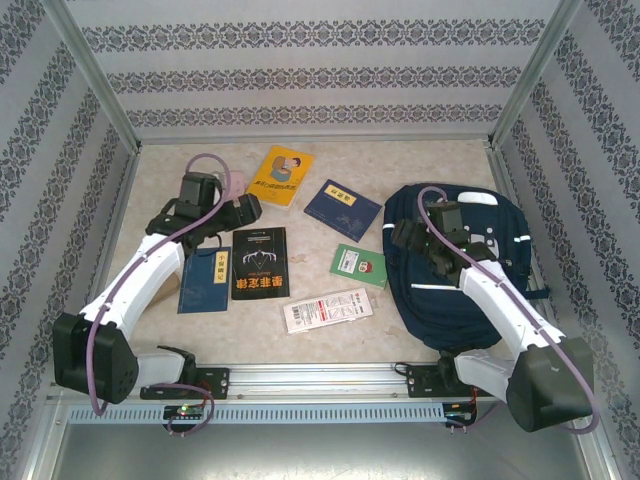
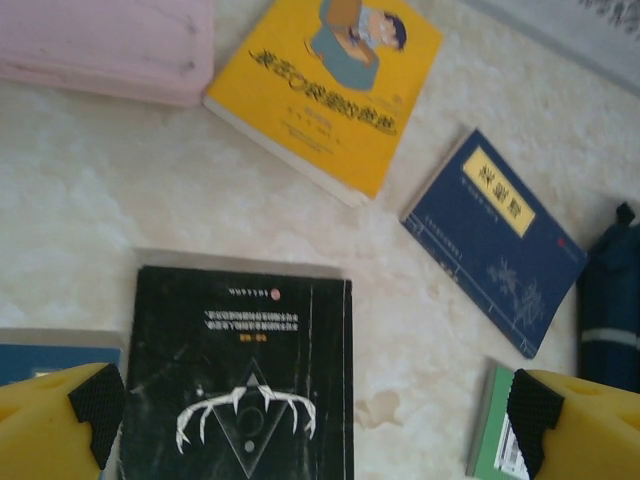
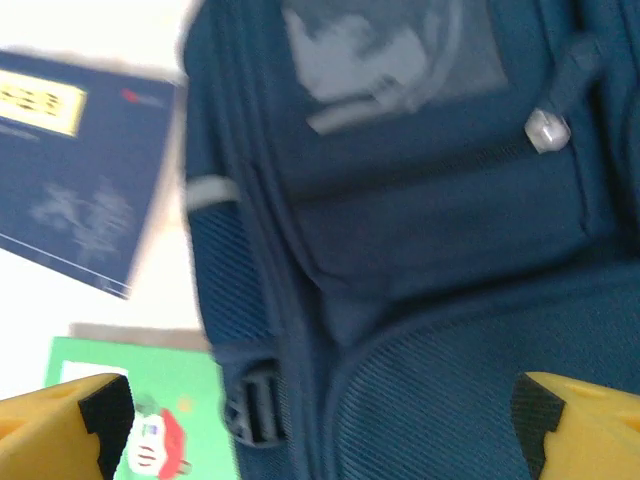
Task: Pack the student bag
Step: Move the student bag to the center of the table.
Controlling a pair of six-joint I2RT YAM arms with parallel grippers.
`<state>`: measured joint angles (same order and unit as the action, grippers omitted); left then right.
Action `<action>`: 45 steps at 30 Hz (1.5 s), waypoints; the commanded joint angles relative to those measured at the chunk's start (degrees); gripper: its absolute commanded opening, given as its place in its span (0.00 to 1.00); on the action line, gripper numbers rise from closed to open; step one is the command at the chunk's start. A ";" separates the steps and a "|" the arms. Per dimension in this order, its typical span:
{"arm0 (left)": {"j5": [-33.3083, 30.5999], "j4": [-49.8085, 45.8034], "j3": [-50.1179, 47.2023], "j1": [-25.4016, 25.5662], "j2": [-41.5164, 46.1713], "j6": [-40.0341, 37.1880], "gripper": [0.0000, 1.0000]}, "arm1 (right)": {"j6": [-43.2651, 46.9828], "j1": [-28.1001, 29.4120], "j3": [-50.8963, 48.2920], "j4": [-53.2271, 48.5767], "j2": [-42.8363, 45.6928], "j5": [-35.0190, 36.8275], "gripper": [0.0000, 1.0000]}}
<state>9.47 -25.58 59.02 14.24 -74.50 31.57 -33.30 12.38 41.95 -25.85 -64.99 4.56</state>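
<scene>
From above, the student bag (image 1: 420,300), a large navy blue fabric backpack with thin white stripes, lies flat on the right side of the pale stone-patterned table (image 1: 330,345). It is far bigger than the books scattered to its left. The right tool (image 1: 402,238) hovers over the bag's left edge, jaws wide apart and empty. The left tool (image 1: 240,214) hangs above the black paperback book (image 1: 260,262) on the left side, equally spread and holding nothing. The bag looks soft and limp, and probably light while unfilled. It will likely sag and fold wherever it is pinched, so lifting it by a flat panel would only bunch the cloth.

In the left wrist view, a navy strip of the bag with one pale stripe sits at the right edge, near the dark blue book with a yellow label (image 2: 495,240). The tool's yellow fingers stand wide apart over the black book.

The right wrist view looks down on the bag's front pocket, with a grey patch (image 3: 380,50), a silver zip pull (image 3: 545,128), a black plastic buckle (image 3: 250,405) and a coarse-woven lower panel. The small green booklet (image 3: 150,420) lies just beside the bag's left edge. This picture is blurred, so I cannot tell whether the main compartment is zipped. The zip pull, or a firm seam at the opening, seems the best place to take hold, with the other tool steadying the fabric.
</scene>
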 commanded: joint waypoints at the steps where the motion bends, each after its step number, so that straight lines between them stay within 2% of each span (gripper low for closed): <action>1: -1.94 -2.72 2.41 1.62 -0.65 -0.55 1.00 | -3.78 1.92 -1.75 -8.70 0.15 3.81 0.98; 4: -2.70 -2.37 2.08 2.56 -0.56 -0.46 1.00 | -6.46 3.91 -3.77 -10.94 0.48 4.83 0.98; 6: -2.95 -2.41 2.09 3.01 -0.78 -0.46 1.00 | -7.75 4.76 -5.79 -8.37 -0.56 -0.37 0.98; 9: -3.26 -2.85 2.43 3.48 -1.08 -0.55 1.00 | -10.00 8.86 -6.72 -4.23 -4.15 -3.89 0.98; 16: -3.53 -3.89 2.95 4.24 -0.76 -1.29 1.00 | -14.00 15.55 0.09 8.91 -16.91 -13.82 0.98; 19: -3.61 -4.38 2.52 4.69 0.02 -1.65 1.00 | -14.84 17.13 5.96 13.71 -23.33 -16.31 0.98; 22: -3.58 -4.89 1.82 5.20 1.11 -1.69 1.00 | -14.20 18.60 14.58 14.40 -31.32 -17.57 0.98; 28: -3.59 -5.94 0.50 6.49 3.85 -1.10 1.00 | -11.68 19.79 35.59 10.63 -47.91 -20.71 0.98; 33: -2.27 -6.26 -0.35 8.17 4.31 1.38 1.00 | -8.95 19.26 53.02 3.40 -57.49 -19.40 0.98; 36: -1.76 -5.43 -0.99 9.82 3.40 3.08 1.00 | -6.65 19.17 57.86 -0.26 -57.95 -18.43 0.98; 38: -1.23 -4.32 -1.36 11.00 2.22 4.37 1.00 | -4.98 19.17 57.49 -1.17 -55.62 -16.74 0.98; 41: -0.40 -2.80 -1.13 13.19 -1.34 6.00 0.97 | -2.17 19.08 53.40 -1.84 -49.76 -12.57 0.98; 45: 0.22 -2.32 1.44 15.80 -8.79 7.25 0.87 | 0.84 18.18 44.17 -2.19 -40.52 -6.80 0.98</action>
<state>8.78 -28.77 58.78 28.25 -78.96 36.49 -36.58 31.24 90.70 -25.30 -113.10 -8.10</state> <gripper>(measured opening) 0.890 0.982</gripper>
